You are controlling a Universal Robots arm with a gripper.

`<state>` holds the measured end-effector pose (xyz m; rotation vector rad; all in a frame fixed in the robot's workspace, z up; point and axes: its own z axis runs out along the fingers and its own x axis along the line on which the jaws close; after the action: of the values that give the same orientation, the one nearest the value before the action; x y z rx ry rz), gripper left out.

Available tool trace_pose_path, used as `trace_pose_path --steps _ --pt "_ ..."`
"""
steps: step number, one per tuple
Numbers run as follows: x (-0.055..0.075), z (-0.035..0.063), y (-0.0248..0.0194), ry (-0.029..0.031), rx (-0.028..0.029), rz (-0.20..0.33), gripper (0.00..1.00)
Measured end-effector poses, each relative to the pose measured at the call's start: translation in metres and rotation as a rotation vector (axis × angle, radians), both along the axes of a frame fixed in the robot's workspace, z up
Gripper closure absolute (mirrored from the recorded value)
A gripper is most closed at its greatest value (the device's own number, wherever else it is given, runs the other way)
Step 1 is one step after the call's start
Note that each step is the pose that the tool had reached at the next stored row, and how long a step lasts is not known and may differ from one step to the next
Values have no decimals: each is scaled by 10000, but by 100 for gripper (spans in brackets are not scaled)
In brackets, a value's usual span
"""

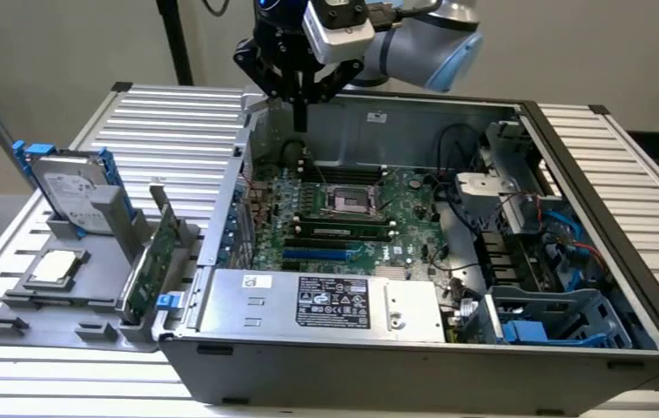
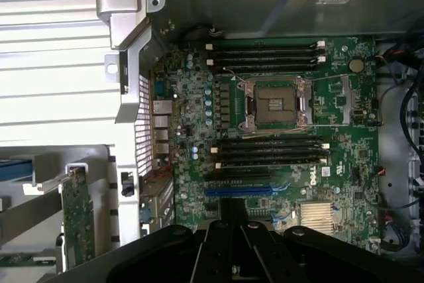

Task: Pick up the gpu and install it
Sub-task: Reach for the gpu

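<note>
While the gripper (image 1: 301,120) hangs above the motherboard (image 1: 353,218) of the open computer case (image 1: 422,370), fingers pressed together on nothing, the gpu (image 1: 149,261) stands on edge in the grey holder (image 1: 44,324), just outside the case on the exterior view's left.

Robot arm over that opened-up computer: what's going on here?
The robot's gripper hangs shut and empty above a far corner of the open computer case, looking down on the motherboard. The gpu it is meant to install stands on edge in the grey holder beside the case, at the exterior view's left, untouched. Nothing has been picked up yet.
</note>
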<state>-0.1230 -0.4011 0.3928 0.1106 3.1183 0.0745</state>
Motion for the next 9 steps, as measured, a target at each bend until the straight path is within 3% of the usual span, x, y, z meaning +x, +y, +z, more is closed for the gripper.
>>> trace_pose_path --steps 5,9 --pt "-141 -1 -119 -2 1 1 89" --pt "-305 -4 -187 -3 1 0 89"
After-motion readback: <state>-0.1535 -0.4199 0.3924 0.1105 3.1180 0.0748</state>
